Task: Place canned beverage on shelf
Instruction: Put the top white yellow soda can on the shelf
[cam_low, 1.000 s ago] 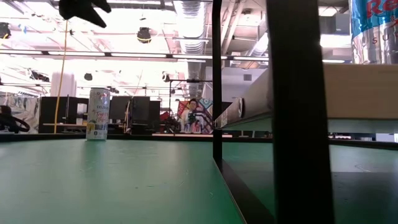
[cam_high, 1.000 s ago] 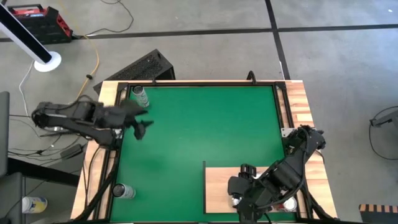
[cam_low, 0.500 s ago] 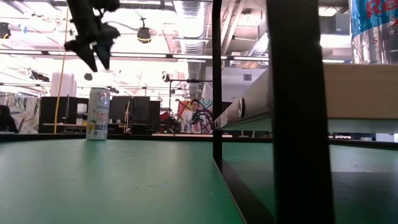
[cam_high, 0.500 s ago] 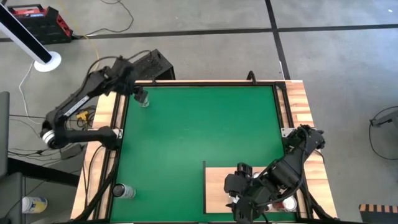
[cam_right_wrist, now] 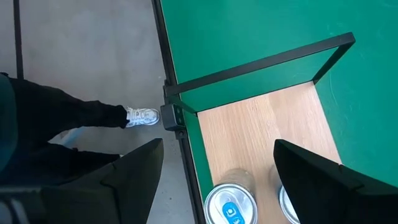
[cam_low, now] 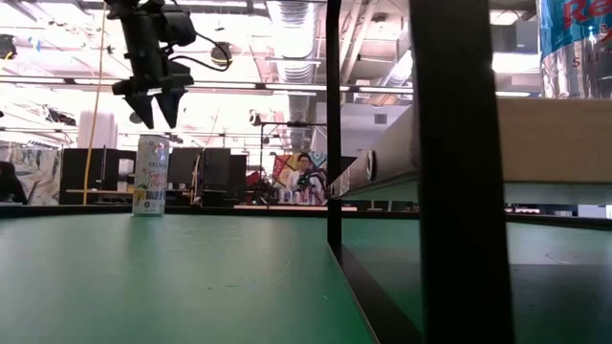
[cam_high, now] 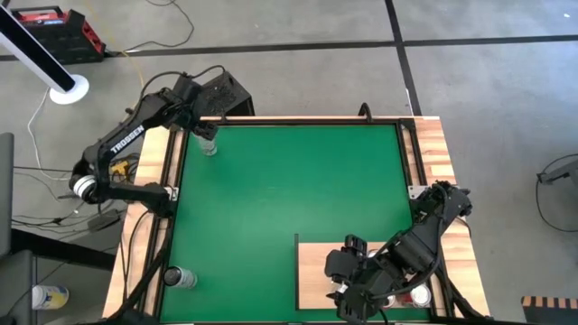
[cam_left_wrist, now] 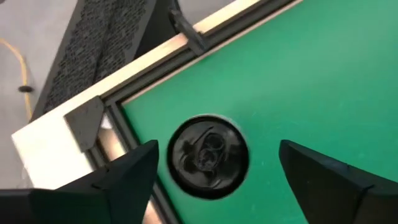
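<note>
1. At least three cans stand on the shelf (cam_high: 316, 266) at the near right corner, under the right gripper (cam_high: 348, 289), whose fingers are spread with nothing between them.
2. Left gripper (cam_low: 153, 105) hangs just above the far-left can (cam_low: 151, 175), fingers apart; it has swung there from mid-left since a second ago.
3. Wide green surface (cam_high: 289, 190) lies open between; another can (cam_high: 179, 278) sits at the near left edge.

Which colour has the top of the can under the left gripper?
Black, seen best in the left wrist view: can.
</note>
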